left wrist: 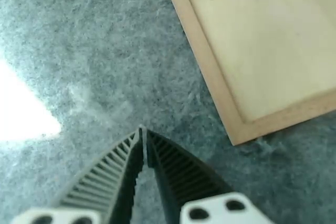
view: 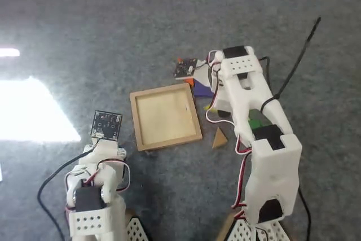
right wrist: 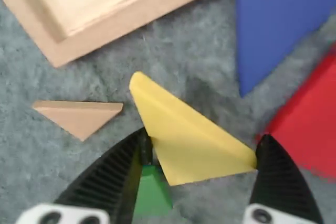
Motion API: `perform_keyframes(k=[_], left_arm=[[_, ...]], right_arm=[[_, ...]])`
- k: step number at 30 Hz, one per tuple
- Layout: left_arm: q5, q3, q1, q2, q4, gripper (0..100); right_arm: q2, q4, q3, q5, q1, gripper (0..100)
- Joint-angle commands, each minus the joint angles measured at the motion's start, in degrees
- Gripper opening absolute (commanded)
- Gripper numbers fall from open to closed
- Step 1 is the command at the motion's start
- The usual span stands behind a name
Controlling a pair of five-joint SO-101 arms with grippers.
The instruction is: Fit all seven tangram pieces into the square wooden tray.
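Note:
The square wooden tray (view: 166, 115) lies mid-table with nothing inside; its rim (right wrist: 131, 22) is close to my right gripper. My right gripper (right wrist: 203, 139) is shut on the yellow triangle (right wrist: 189, 135), which sits tilted between the two fingers and touches both. Around it on the mat lie a blue piece (right wrist: 278, 24), a red piece (right wrist: 310, 124), a green piece (right wrist: 152, 192) and a small tan triangle (right wrist: 79, 116). My left gripper (left wrist: 142, 137) hangs shut with nothing in it, just off the tray's near-left corner (left wrist: 236, 132).
In the high view the right arm (view: 248, 100) covers most of the loose pieces right of the tray; the tan triangle (view: 220, 138) and a green piece (view: 256, 119) peek out. A bright glare patch (view: 28, 111) lies on the grey mat at the left.

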Motion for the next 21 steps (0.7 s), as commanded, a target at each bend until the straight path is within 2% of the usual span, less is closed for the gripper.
perform_keyframes(k=[1, 15, 21], left_arm=[[-0.26, -0.84, 0.26, -1.14, 0.26, 1], [-0.26, -0.84, 0.26, -1.14, 0.26, 1], [-0.26, -0.84, 0.26, -1.14, 0.26, 1]], right_arm=[[-0.31, 3.03, -6.24, -0.88, -0.66, 26.8], [-0.22, 3.91, -17.76, -10.55, -13.41, 26.8], [0.22, 12.09, -24.97, -13.01, -16.4, 26.8]])
